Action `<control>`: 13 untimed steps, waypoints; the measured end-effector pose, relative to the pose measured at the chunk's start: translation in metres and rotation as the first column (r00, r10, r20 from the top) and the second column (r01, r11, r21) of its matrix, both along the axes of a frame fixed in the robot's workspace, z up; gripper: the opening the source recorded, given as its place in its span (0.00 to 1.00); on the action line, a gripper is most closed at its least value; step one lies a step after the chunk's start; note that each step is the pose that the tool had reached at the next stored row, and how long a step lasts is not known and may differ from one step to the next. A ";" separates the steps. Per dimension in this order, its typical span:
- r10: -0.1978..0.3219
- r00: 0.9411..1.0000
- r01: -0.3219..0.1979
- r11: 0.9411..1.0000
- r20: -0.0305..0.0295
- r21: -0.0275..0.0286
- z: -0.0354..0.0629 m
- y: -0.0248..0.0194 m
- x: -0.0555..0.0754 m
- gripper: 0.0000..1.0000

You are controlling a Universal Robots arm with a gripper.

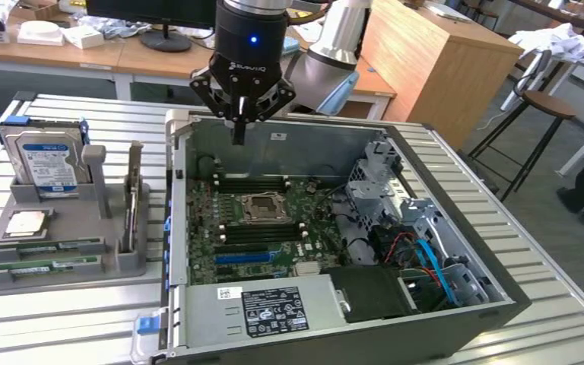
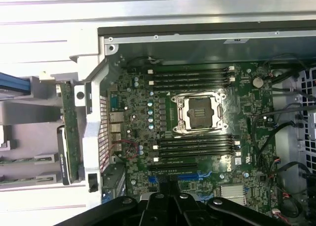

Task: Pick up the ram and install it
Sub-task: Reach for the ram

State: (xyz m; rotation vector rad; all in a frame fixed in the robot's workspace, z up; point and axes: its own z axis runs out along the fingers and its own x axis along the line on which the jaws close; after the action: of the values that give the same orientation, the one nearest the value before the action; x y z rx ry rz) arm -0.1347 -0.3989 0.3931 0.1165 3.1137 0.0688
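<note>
Hovering over the rear wall of the open dark computer case (image 1: 271, 141), my black hand (image 1: 238, 137) is closed, its fingers pressed together to a thin point with nothing between them. In the wrist view, the hand (image 2: 165, 200) is a dark mass and I can't make out its tips.

Inside the case (image 2: 197, 43) lies the green motherboard (image 1: 271, 243), with its square silver processor socket (image 1: 264, 204) open. Black memory slots (image 1: 256, 182) run along both sides of the socket, and every slot (image 2: 190, 77) I can see is bare. A silver power-supply box (image 1: 261, 308) covers the board's near edge in the exterior view.

The ram is outside the case, to the exterior view's left. Two long, thin green ram sticks (image 1: 43, 246) stand on their long edges in a grey plastic holder tray (image 1: 119, 262) on the ribbed metal surface (image 1: 69, 319). In the wrist view these sticks (image 2: 24, 159) are cut off by the frame. Another green board (image 2: 69, 132) stands on edge in the tray, nearer the case, and its chips are too small to tell. A blue-labelled silver hard drive (image 1: 49, 163) stands upright in the tray, and a square silver processor chip (image 1: 25, 223) lies flat just below it.
</note>
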 end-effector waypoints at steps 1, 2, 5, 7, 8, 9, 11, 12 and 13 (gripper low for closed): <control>0.000 1.000 0.000 1.000 0.000 0.000 0.0000 0.0000 -0.002 0.10; 0.000 1.000 0.000 1.000 0.000 0.000 -0.0001 0.0000 -0.005 0.10; 0.000 1.000 0.000 1.000 0.000 0.000 -0.0002 0.0000 -0.012 0.10; 0.000 1.000 0.000 1.000 0.000 0.000 -0.0002 0.0000 -0.017 0.10; 0.000 1.000 0.000 1.000 0.000 0.000 -0.0002 0.0000 -0.020 0.10; 0.000 1.000 0.000 1.000 0.000 0.000 -0.0002 0.0000 -0.022 0.10; 0.000 1.000 0.000 1.000 0.000 0.000 -0.0002 0.0000 -0.027 0.10; 0.000 1.000 0.000 1.000 0.000 0.000 -0.0003 0.0000 -0.029 0.10; 0.000 1.000 0.000 1.000 0.000 0.000 -0.0003 0.0000 -0.031 0.10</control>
State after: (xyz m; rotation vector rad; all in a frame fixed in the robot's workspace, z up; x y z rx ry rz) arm -0.1661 -0.3988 0.3928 0.1166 3.1136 0.0689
